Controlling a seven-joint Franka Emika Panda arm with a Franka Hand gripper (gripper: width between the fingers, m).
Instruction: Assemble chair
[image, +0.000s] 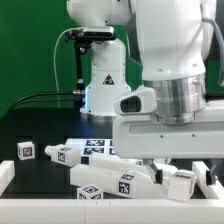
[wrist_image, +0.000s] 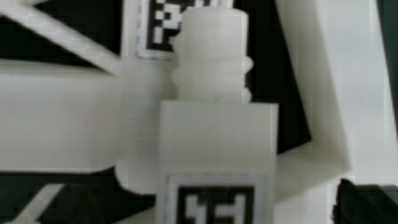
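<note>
The gripper (image: 165, 166) is hovering low over the chair parts (image: 105, 180), which are lying near the table's (image: 30, 125) front toward the exterior view's right. Its fingers are standing wide and gripping nothing, probably to straddle the pegged part (wrist_image: 214, 110).

Black table (image: 35, 125), green backdrop (image: 30, 50) (behind it)

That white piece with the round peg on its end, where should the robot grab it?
Probably the square body behind the peg, from straight above: it lies flat, showing two straight parallel sides, whereas the peg is thin and rounded.
</note>
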